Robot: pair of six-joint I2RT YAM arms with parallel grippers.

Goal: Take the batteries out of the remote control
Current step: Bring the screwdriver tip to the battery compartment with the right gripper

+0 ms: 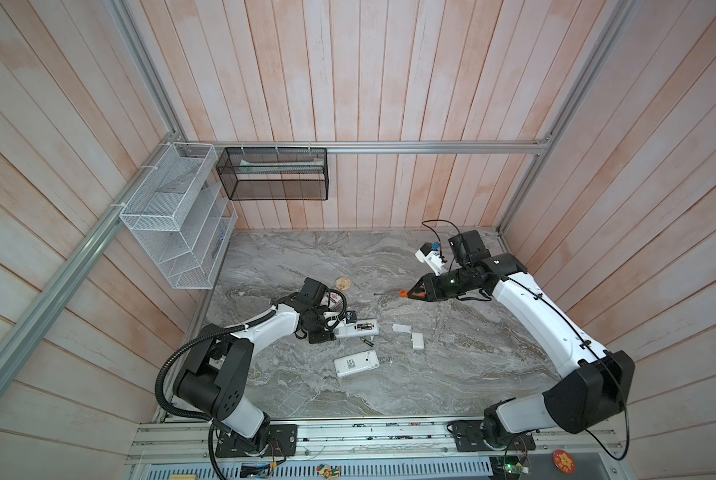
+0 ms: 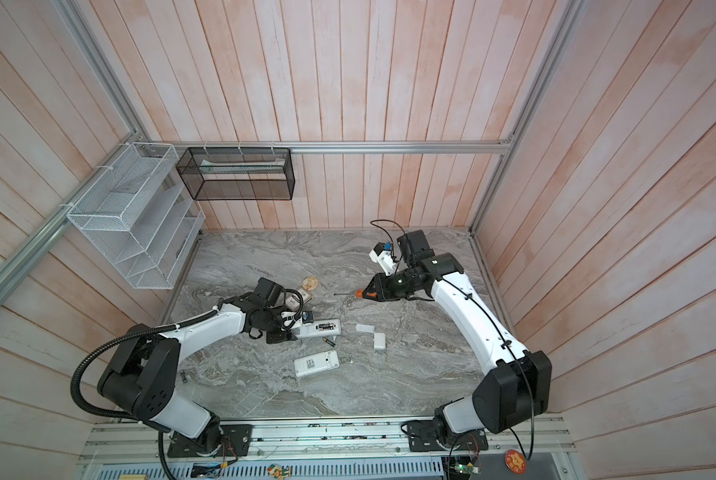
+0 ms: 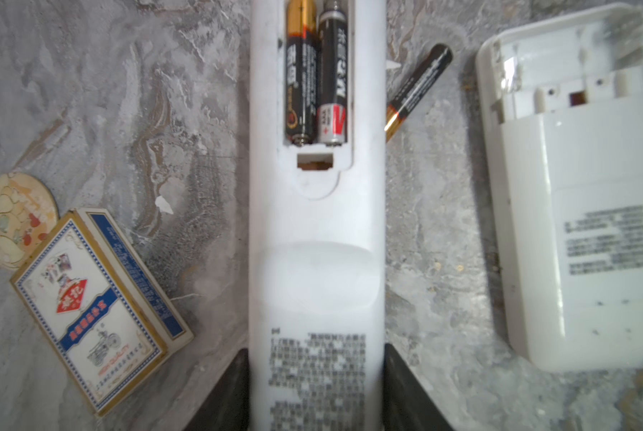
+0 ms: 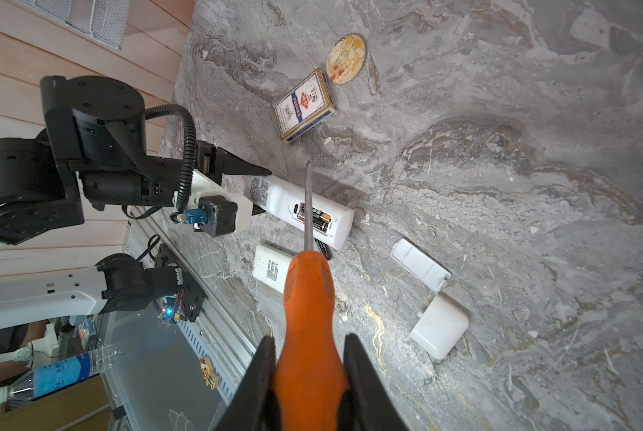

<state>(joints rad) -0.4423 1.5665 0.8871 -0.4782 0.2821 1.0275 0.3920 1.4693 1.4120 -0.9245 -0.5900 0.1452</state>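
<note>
Inside the open compartment (image 3: 351, 112) of the slim remote (image 3: 314, 261) we see two batteries (image 3: 316, 74) side by side. A third battery (image 3: 417, 89) lies on the table (image 3: 88, 93) just beside it. Our left gripper (image 3: 316, 373) clamps that remote's sides, and our right gripper (image 4: 310, 343) is closed on the orange screwdriver (image 4: 307, 283).

In the left wrist view we are losing the slim remote (image 3: 314, 261) past two opposite edges, its two loaded batteries (image 3: 316, 74) being cropped at their far ends; the left gripper (image 3: 314, 349) is showing only as two dark wedges; in the right wrist view the screwdriver (image 4: 308, 298) is covering part of the wider remote (image 4: 267, 266); in both top views we are finding the batteries too small to read.
</note>
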